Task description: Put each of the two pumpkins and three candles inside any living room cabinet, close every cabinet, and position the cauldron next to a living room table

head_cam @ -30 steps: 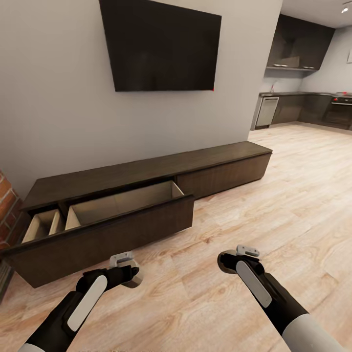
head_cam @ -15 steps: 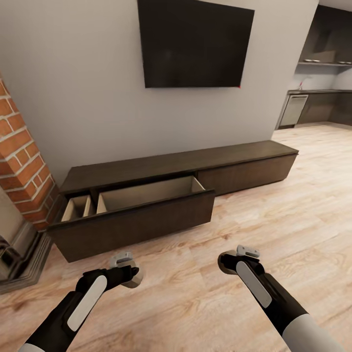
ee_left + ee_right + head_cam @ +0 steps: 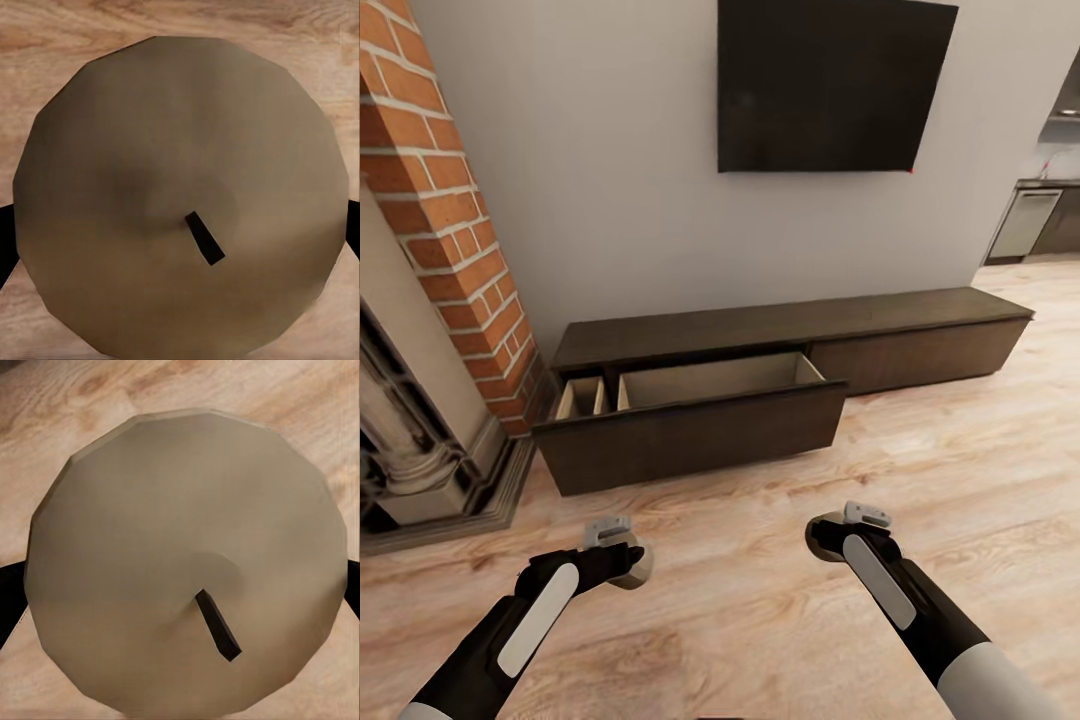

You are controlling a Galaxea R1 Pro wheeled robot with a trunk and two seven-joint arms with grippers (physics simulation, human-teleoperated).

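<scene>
A: Against the grey wall sits the cabinet [image 3: 780, 335], long, low, dark brown, w/ a TV [image 3: 830, 85] mounted above it. Its left drawer [image 3: 690, 425] is pulled out, pale wood inside; can't see anything lying in it from this angle. The right-hand front looks flush.

B: And the arms?

A: Both low over the wood floor [image 3: 760, 620], well apart from the cabinet. Left gripper [image 3: 625, 560] is clamped on a candle [image 3: 180, 199]: the left wrist cam looks straight onto its beige-grey top w/ the dark wick, black fingers [image 3: 6, 240] at either side. Right gripper [image 3: 828, 535] grips the other candle [image 3: 187, 562] the same way (wick leaning a bit), fingertips [image 3: 11, 589] hugging its edges.

B: Anything else?

A: Brick fireplace [image 3: 430, 300] at the left, just beside the cabinet's end. Kitchen units [image 3: 1040, 220] far right, bkgd.
</scene>
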